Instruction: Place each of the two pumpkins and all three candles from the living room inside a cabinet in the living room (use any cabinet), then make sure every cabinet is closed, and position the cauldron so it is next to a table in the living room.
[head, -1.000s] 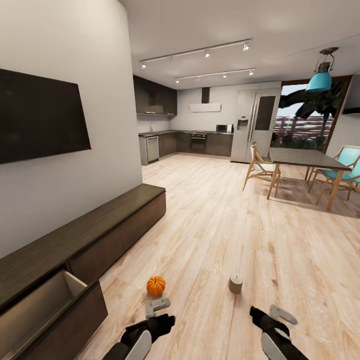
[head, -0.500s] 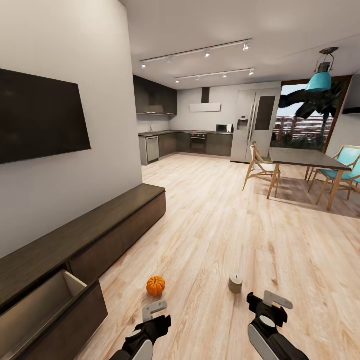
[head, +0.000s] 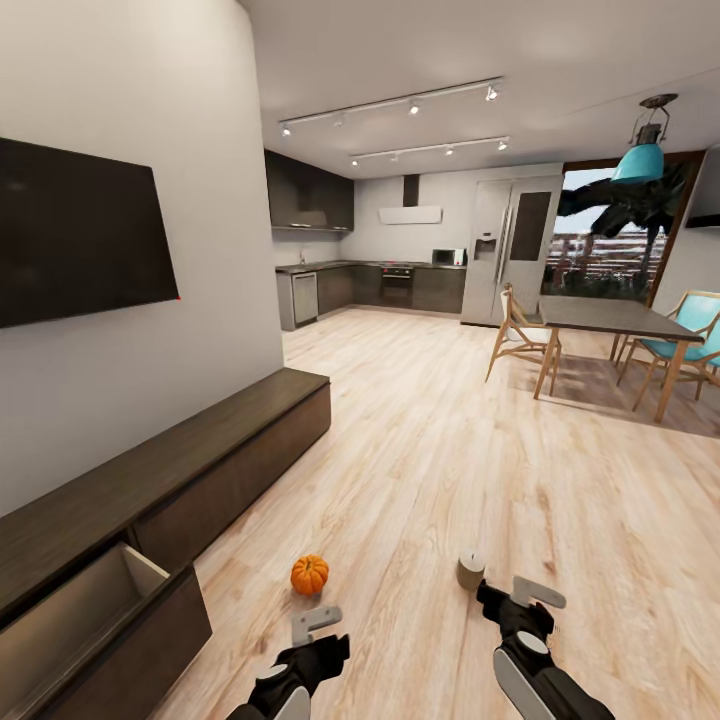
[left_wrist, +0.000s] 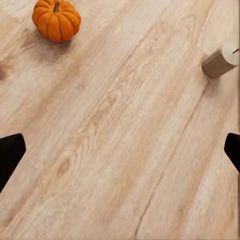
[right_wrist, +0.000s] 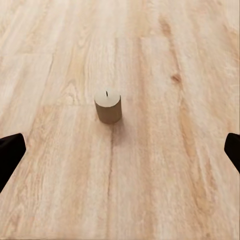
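A small orange pumpkin (head: 310, 574) sits on the wood floor, just ahead of my left gripper (head: 314, 620), which hangs open above the boards. The left wrist view has the pumpkin (left_wrist: 56, 19) and a candle (left_wrist: 220, 61) both well beyond the open left gripper (left_wrist: 120, 155). The beige candle (head: 471, 570) stands upright on the floor right in front of my right gripper (head: 515, 598). Through the right wrist camera the candle (right_wrist: 108, 106) stands a short way ahead of the open right gripper (right_wrist: 120, 150), a little off centre. The long dark cabinet (head: 215, 440) runs along the left wall, its nearest drawer (head: 85, 625) pulled open.
A black TV (head: 80, 235) hangs on the wall above the cabinet. A dining table (head: 600, 316) with wooden and teal chairs (head: 520, 335) stands at the far right. The dark kitchen (head: 380, 285) lies at the back. Open floor stretches between.
My right gripper has moved forward and to the left, closing in on the candle. The left gripper has stayed about where it was, behind the pumpkin. Pumpkin and candle have stayed put.
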